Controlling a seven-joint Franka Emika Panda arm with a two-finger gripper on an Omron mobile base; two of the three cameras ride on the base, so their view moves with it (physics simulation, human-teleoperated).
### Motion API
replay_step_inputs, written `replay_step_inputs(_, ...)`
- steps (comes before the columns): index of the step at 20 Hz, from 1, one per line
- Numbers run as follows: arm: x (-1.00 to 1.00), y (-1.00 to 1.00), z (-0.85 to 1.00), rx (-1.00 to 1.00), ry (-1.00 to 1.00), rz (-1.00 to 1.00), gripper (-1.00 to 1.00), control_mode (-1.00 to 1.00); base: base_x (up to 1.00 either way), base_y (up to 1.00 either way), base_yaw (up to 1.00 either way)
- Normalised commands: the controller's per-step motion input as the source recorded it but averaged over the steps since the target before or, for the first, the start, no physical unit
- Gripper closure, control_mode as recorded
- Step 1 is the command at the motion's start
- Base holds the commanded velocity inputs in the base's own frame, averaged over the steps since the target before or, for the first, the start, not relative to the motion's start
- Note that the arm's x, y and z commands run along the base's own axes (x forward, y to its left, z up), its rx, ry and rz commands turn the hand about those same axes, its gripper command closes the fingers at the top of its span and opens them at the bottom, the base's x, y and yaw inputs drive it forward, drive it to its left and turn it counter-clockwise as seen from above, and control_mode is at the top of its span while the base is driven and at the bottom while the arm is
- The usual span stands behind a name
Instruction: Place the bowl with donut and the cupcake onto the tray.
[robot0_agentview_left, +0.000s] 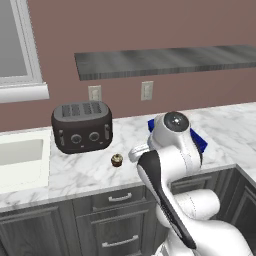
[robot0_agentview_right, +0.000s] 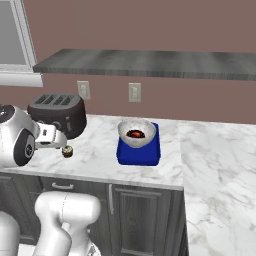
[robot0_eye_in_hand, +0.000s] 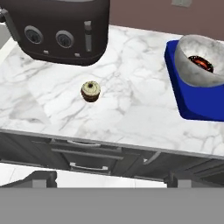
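Observation:
The pale grey-white bowl (robot0_agentview_right: 142, 140) stands on the bright blue tray (robot0_agentview_right: 138, 154), with the dark brown-red donut (robot0_agentview_right: 135, 134) inside it. In the hand view the bowl (robot0_eye_in_hand: 192, 73), donut (robot0_eye_in_hand: 201, 62) and tray (robot0_eye_in_hand: 189, 104) lie at the right edge. The tiny cupcake (robot0_eye_in_hand: 90, 91) sits alone on the marble counter, left of the tray and in front of the toaster; it also shows as the cupcake (robot0_agentview_left: 117, 160) and cupcake (robot0_agentview_right: 67, 151). My gripper (robot0_eye_in_hand: 113, 178) hovers open above the counter's front edge, short of the cupcake, with nothing between its fingers.
A dark four-slot toaster (robot0_agentview_left: 81, 126) stands behind the cupcake. A sink (robot0_agentview_left: 20, 157) lies at the counter's left end. A grey shelf (robot0_agentview_right: 150, 64) hangs above, with two wall outlets below it. Drawers (robot0_eye_in_hand: 87, 155) run under the counter.

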Motion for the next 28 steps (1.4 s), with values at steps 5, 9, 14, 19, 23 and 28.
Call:
replay_step_inputs(5, 0.43, 0.15, -0.24, 0.07, 0.03, -0.01, -1.0, -1.0, 0.0, 0.0, 0.0)
replay_step_inputs(9, 0.43, 0.21, -0.25, 0.07, 0.05, -0.02, -1.0, -1.0, 0.0, 0.0, 0.0)
replay_step_inputs(14, 0.38, 0.23, -0.26, 0.05, 0.05, -0.02, -1.0, -1.0, 0.0, 0.0, 0.0)
replay_step_inputs(19, 0.38, 0.2, -0.24, 0.02, 0.01, -0.02, -1.0, -1.0, 0.0, 0.0, 0.0)
replay_step_inputs(23, 0.39, 0.16, -0.26, 0.02, 0.0, -0.02, -1.0, -1.0, 0.0, 0.0, 0.0)
replay_step_inputs(28, 0.4, 0.11, -0.33, 0.0, 0.01, -0.01, -1.0, -1.0, 0.0, 0.0, 0.0)
